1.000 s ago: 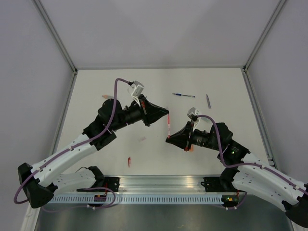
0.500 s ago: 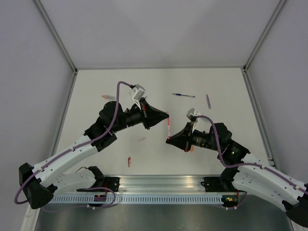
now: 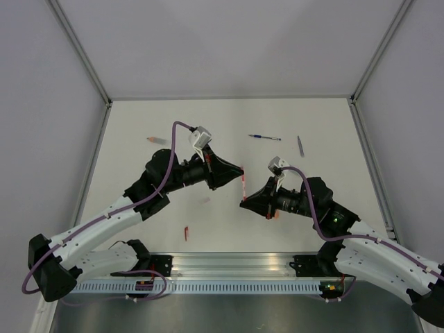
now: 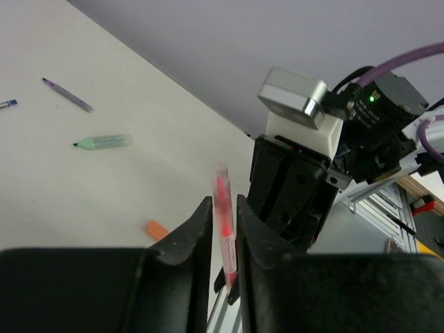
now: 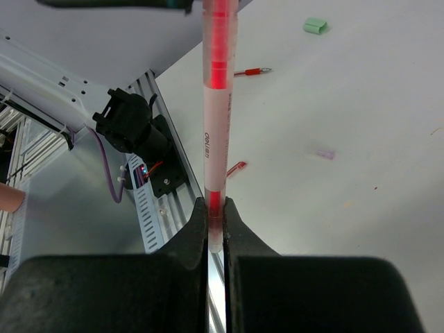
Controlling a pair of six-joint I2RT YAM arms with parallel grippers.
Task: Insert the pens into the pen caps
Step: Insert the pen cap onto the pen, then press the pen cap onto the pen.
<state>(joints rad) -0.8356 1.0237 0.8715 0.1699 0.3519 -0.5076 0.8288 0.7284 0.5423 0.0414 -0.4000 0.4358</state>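
Red pen (image 3: 243, 186) held upright mid-air, centre, lower end clamped by right gripper (image 3: 243, 202); left gripper (image 3: 242, 171) slightly parted around top. Capping not yet done; next, left gripper to close again.

On the right wrist view I lose the red pen (image 5: 216, 132) past the frame edge at twelve o'clock, and its lower end is buried between the right gripper (image 5: 216, 211) jaws. Overhead, the speck (image 3: 206, 201) at eight o'clock of the pen is too small to name, possibly a cap.

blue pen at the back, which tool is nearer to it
Left. The left tool is just near-left of the blue pen; the right tool is farther off on the same side, holding the red pen.
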